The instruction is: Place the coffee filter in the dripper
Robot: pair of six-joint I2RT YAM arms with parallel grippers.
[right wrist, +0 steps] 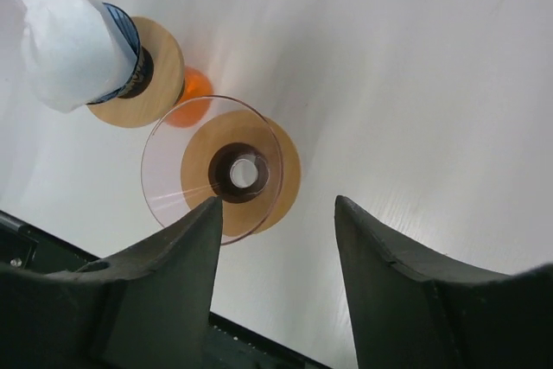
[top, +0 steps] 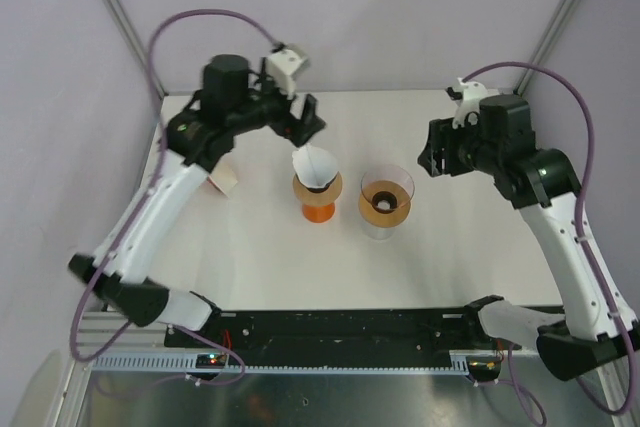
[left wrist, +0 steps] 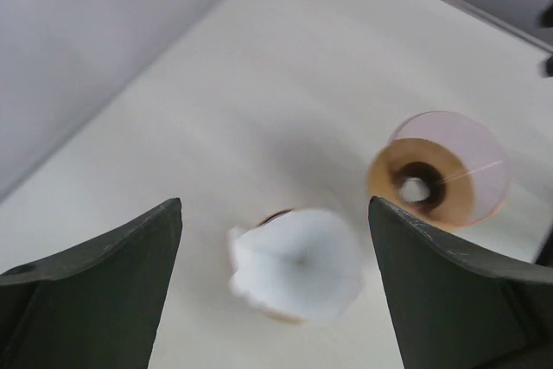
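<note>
Beneath left tool [left wrist: 275,206], coffee filter [left wrist: 298,261]

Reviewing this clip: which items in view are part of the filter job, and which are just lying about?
Part of the job:
white coffee filter
orange-based dripper, with the filter sitting in it

Lying about:
empty clear dripper
small pale block

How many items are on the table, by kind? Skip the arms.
Drippers: 2 (orange-based dripper, clear dripper)
Coffee filter: 1, sitting in the orange-based dripper
Small pale box: 1, beside the left arm; can't tell what it is
Total: 4
</note>
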